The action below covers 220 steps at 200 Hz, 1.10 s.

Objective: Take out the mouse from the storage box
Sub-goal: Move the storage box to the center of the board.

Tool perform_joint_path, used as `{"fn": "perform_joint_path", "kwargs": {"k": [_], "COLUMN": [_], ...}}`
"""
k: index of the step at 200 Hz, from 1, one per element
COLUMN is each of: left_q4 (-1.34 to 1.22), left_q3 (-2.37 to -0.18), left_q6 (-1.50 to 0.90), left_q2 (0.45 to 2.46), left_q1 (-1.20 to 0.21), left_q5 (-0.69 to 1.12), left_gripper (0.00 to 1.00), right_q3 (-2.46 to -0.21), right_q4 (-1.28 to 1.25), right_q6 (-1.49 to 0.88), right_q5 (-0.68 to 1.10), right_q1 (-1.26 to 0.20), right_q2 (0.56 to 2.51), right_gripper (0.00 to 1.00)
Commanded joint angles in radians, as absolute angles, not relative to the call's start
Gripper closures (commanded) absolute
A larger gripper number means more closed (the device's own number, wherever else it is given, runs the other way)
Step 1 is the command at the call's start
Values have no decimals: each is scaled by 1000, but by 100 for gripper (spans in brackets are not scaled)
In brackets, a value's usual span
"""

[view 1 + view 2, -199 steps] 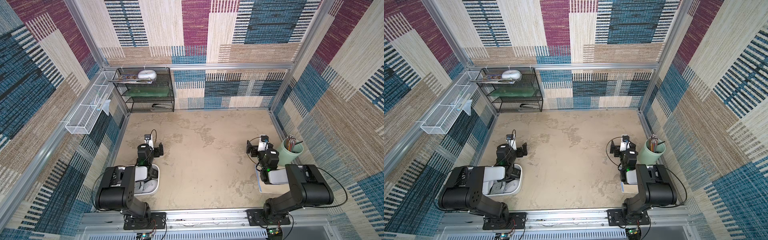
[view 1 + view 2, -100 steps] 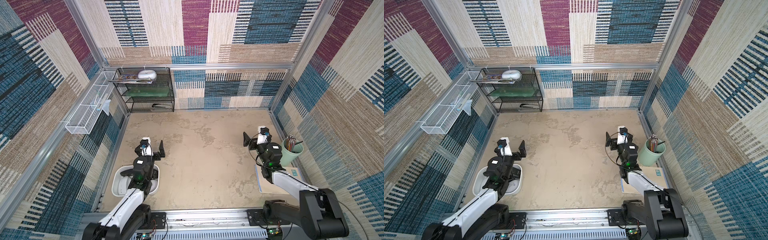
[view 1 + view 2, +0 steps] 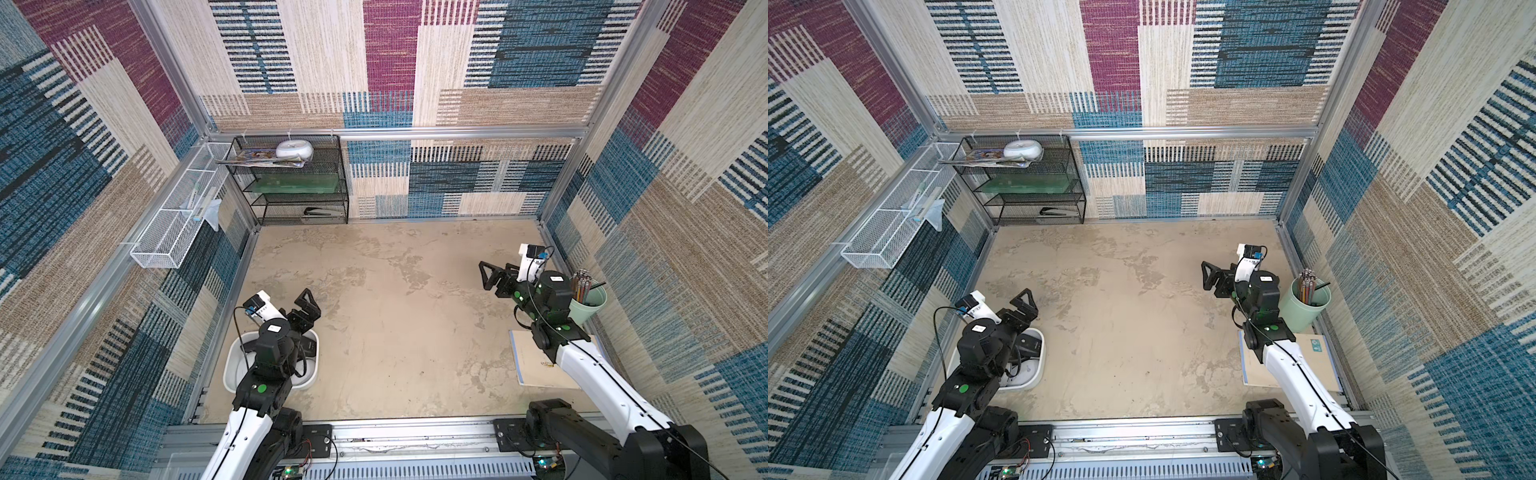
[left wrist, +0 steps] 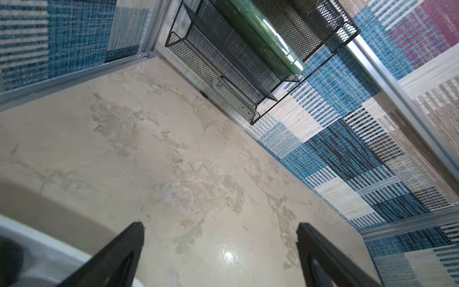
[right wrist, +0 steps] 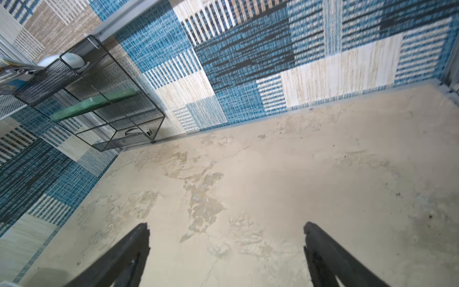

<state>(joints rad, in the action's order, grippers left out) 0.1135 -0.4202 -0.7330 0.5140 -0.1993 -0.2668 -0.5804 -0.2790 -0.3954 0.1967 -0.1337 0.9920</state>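
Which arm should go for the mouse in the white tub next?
Left. The left gripper hangs open by the storage box, where a dark mouse lies; the right gripper is across the table beside the green cup.

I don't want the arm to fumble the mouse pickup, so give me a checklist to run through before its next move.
1. Left end effector open: ok.
2. It aims into the storage box: not ok, it points at bare table past the rim.
3. Mouse located: cannot tell; a dark object in the box is mostly hidden by the left arm.
4. Right end effector open and far from the box: ok.
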Motion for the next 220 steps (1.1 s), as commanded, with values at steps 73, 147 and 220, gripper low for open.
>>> {"fn": "perform_joint_path", "kwargs": {"k": [73, 147, 220], "left_q4": [635, 669, 605], "left_q3": [-786, -754, -721], "left_q6": [-624, -663, -662], "left_q2": [971, 1043, 1138], "left_q1": [-288, -294, -295], "left_q5": [-66, -142, -92], "left_gripper": [0, 1, 2], "right_q3": [-521, -568, -550], "right_q4": [-37, -50, -80], "right_q6": [-369, -337, -392], "right_q5": [-183, -403, -386], "right_q1": [-542, -855, -914], "right_q2": [799, 974, 1063], "right_gripper": [2, 3, 3]}}
